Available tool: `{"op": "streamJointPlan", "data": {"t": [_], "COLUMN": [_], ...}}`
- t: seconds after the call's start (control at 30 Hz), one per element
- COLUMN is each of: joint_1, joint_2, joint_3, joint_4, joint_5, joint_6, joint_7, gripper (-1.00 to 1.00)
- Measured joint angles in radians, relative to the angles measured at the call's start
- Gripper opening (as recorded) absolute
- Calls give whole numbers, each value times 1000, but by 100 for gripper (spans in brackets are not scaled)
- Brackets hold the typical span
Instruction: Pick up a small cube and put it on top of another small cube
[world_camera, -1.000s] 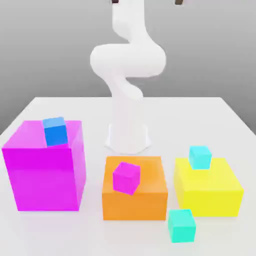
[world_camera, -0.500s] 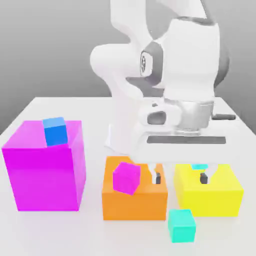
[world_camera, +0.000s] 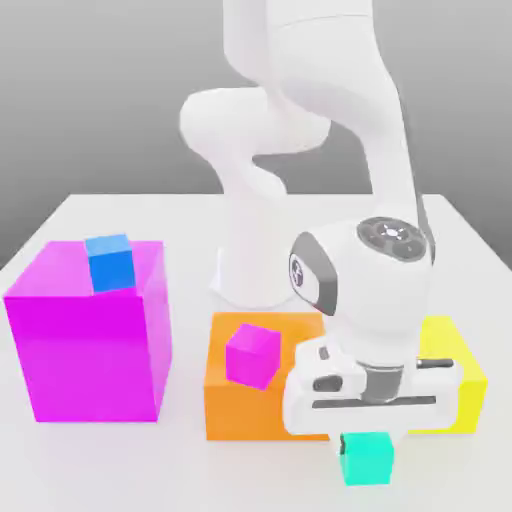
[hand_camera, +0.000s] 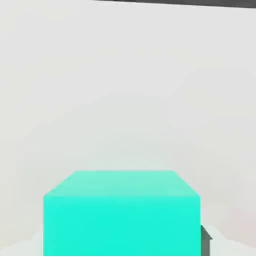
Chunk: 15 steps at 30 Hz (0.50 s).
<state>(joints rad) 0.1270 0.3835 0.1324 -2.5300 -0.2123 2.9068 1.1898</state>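
Behind tool, small cube fully hidden

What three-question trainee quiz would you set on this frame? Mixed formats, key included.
1. Multiple choice: the teal small cube beneath the jaws rests on
A) the table
B) another small cube
C) a big block
2. True or false: the blue small cube sits on top of the big magenta block.
3. Short answer: what colour is the big block bearing the small magenta cube?

Key
1. A
2. True
3. Orange: it sits on the orange block.
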Motion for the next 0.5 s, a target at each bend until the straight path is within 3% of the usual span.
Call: {"op": "streamJointPlan", "data": {"t": [0.2,0.5], "joint_1": [-49,-139], "joint_2": [-171,-490], "joint_3": [70,24], "joint_4": [-33,-94], "joint_5": [95,99], "joint_6": [-136,-375], "joint_7": [-73,-246], "gripper": [-100,-100]}}
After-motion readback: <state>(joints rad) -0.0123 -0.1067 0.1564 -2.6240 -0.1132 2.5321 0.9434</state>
